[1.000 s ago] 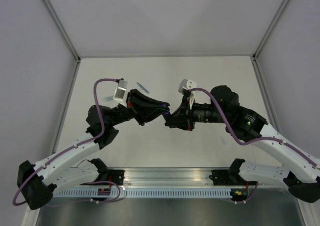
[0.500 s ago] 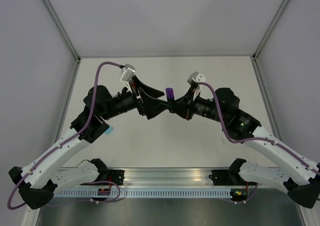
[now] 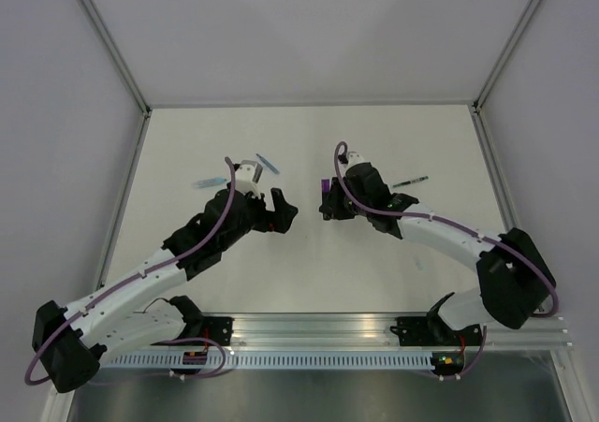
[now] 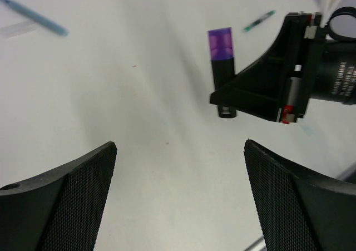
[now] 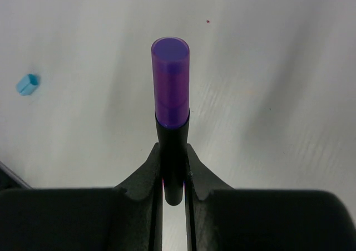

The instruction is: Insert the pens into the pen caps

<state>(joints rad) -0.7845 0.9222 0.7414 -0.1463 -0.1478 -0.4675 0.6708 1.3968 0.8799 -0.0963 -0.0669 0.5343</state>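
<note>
My right gripper [image 5: 173, 148] is shut on the black body of the stubby marker [image 5: 171, 145], and a purple cap [image 5: 170, 87] sits on the marker's free end. From above, the right gripper [image 3: 326, 205] holds this marker [image 3: 325, 188] at mid-table. My left gripper [image 3: 284, 211] stands a short way to its left, open and empty. In the left wrist view the wide-apart left gripper [image 4: 181, 145] faces the capped marker [image 4: 222, 78]. A thin green pen [image 3: 409, 181] lies right of the right gripper. A small light blue cap [image 5: 26, 84] lies on the table.
A slim blue pen-like piece [image 3: 269, 163] lies behind the left gripper, and a pale blue piece [image 3: 206, 184] lies further left. The white table has grey walls on three sides and an aluminium rail [image 3: 318, 333] along the near edge.
The left gripper has opened, let go of the purple end and drawn back to the left. The right gripper keeps the marker, and both arms have lowered and moved apart.
</note>
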